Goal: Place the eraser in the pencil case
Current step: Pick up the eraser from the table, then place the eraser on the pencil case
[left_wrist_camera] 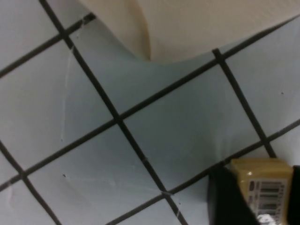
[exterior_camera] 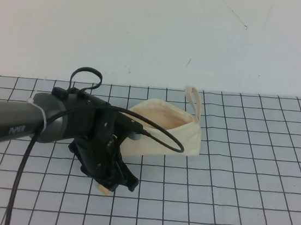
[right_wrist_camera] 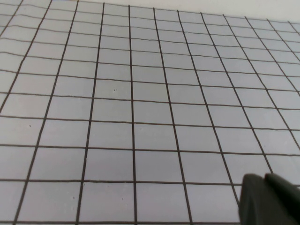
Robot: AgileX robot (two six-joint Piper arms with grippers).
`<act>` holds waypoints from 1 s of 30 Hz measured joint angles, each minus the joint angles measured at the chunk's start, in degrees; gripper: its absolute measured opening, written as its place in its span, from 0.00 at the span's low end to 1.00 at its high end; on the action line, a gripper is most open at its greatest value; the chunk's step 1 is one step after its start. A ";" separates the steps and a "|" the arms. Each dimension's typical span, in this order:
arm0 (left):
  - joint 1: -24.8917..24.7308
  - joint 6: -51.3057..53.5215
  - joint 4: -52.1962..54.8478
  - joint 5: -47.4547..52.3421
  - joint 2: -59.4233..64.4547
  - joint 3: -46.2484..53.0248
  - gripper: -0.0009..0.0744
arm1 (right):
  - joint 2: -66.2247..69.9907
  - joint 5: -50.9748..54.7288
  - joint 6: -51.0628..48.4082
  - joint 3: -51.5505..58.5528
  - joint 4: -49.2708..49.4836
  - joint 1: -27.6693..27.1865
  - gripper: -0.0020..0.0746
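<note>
Gridded surface (exterior_camera: 242, 173): our left gripper (exterior_camera: 110, 183) clasps the eraser (exterior_camera: 104, 190) just beside the pencil case (exterior_camera: 162, 130), whose mouth lies behind-right; our right gripper (right_wrist_camera: 269, 199), state unclear, waits apart.

The right wrist view shows a pale bench (right_wrist_camera: 140, 93) ruled with a grid of thin dark lines running away toward a plain lighter strip at the far edge. A dark, blurred part of the right tool (right_wrist_camera: 269, 199) juts in at one corner, low over the squares.
</note>
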 joint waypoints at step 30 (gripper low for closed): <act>0.00 3.03 -11.53 -8.74 -5.39 -18.02 0.26 | 0.00 0.00 0.00 0.00 0.00 0.00 0.02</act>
